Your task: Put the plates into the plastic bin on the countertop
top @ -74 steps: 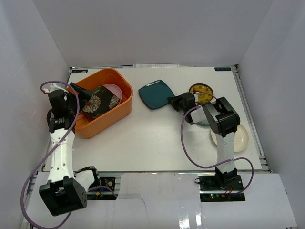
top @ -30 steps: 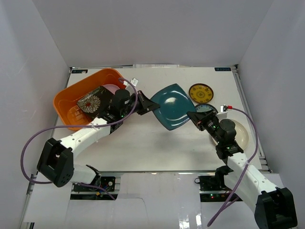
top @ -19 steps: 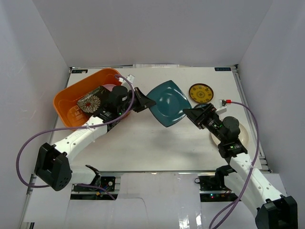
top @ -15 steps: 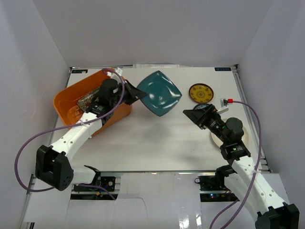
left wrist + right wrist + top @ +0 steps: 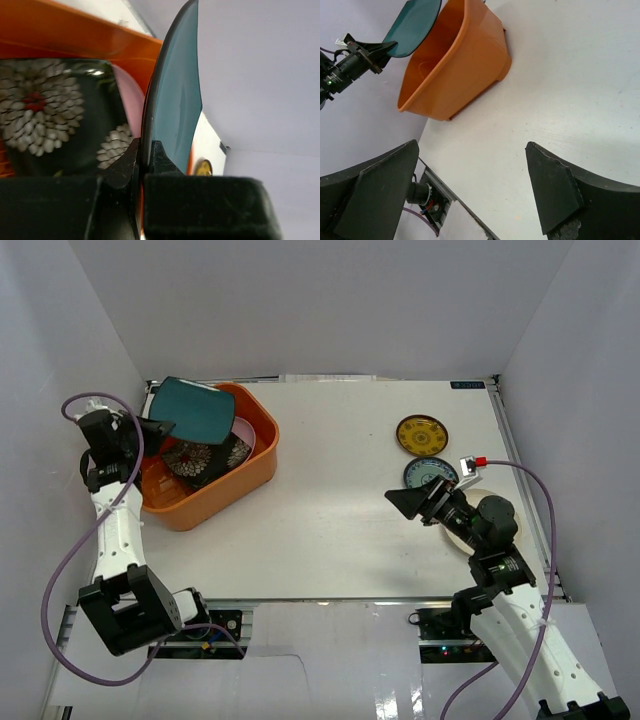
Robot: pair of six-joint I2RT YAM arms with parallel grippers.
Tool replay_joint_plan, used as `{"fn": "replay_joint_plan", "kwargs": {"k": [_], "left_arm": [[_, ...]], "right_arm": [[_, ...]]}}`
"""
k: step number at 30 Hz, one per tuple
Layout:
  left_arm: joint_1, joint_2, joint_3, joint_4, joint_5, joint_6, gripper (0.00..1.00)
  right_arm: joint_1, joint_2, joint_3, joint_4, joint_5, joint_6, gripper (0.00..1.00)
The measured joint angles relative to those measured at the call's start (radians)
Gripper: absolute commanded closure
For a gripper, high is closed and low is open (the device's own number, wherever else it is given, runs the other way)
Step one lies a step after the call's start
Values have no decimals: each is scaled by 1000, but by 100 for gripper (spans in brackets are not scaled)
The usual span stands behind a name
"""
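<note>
White countertop [image 5: 340,525]: teal plate [image 5: 198,410] in left end effector [image 5: 158,428] above bin [image 5: 262,455]; right end effector [image 5: 420,503] wide.

Glossy glaze, smooth plastic, matt white top
We see the teal plate [image 5: 172,95], centre frame, shiny and glazed; the flowered dark plate [image 5: 50,115] at left equally glossy; the orange bin [image 5: 460,65] smooth plastic with faint sheen; the countertop [image 5: 340,510] matt; the right gripper [image 5: 471,145] with fingers [image 5: 552,192] dull black, rough-edged.

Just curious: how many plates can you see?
6: teal in the left gripper, floral and pink in the bin, yellow, blue and cream on the table; others may be hidden.
</note>
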Motion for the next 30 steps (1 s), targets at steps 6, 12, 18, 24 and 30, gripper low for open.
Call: {"fn": "replay_joint_plan", "kwargs": {"k": [6,12,18,24,30], "left_arm": [[15,19,-121,-36,28,48,100],[25,29,-216,-51,-10,69,72],[26,38,-219,-44,-8,103,16],[26,-22,-219,-45,-16,90,2],[-9,-231,-225,-14,-22,66,2]], "right_arm": [[0,-27,-16,-95,68,-80,1],[0,-22,-16,-144,142,-124,1],[0,22,-19,-178,246,-154,1],[0,53,-20,-249,455,-193,1],[-43,79,-5,-367,772,-225,76]]}}
